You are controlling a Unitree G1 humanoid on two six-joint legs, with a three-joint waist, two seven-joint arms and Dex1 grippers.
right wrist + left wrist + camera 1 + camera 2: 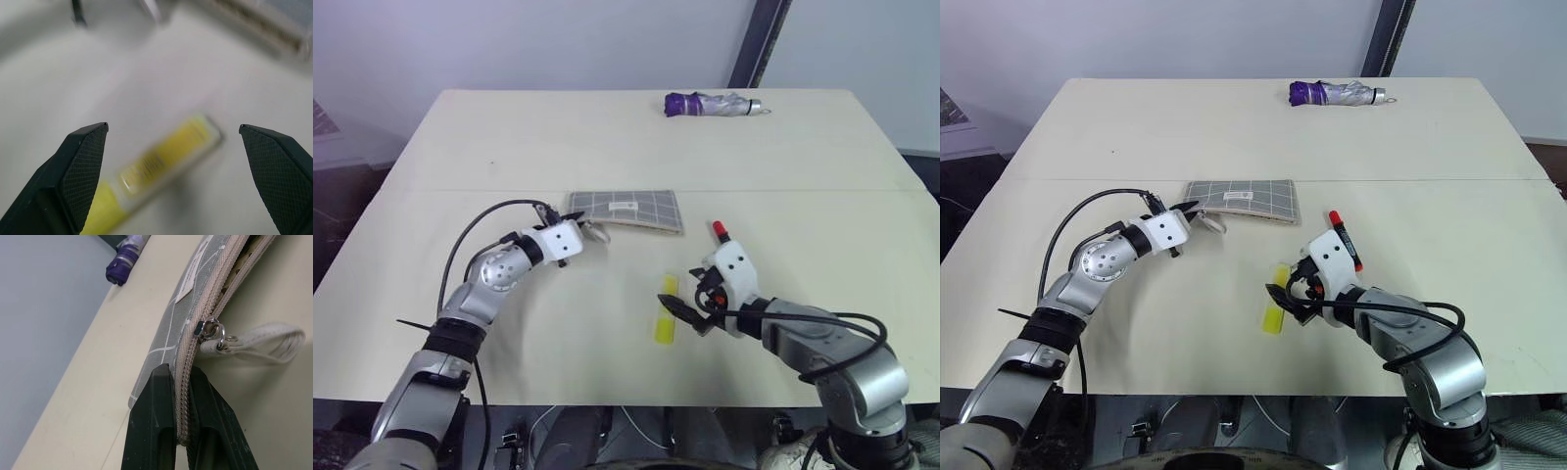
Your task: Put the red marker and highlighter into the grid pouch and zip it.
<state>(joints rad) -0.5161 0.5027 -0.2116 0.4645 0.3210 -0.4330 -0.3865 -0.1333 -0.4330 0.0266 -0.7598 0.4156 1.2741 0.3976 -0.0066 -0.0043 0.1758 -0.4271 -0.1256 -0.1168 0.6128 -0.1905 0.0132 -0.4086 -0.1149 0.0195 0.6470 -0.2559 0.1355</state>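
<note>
Your left gripper [182,396] pinches the grid pouch [631,209] zipper edge; your right gripper [176,142], spread wide, hovers over the highlighter [1275,305]. Closing off-centre could flick it away.

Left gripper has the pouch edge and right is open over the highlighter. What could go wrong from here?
1. The left gripper pinches only the grid pouch's zipper end, so the pouch may swing or slip during insertion.
2. The highlighter lies slanted between the right gripper's open fingers; closing could roll it away.
3. The red marker lies close behind that arm and could get knocked.
</note>
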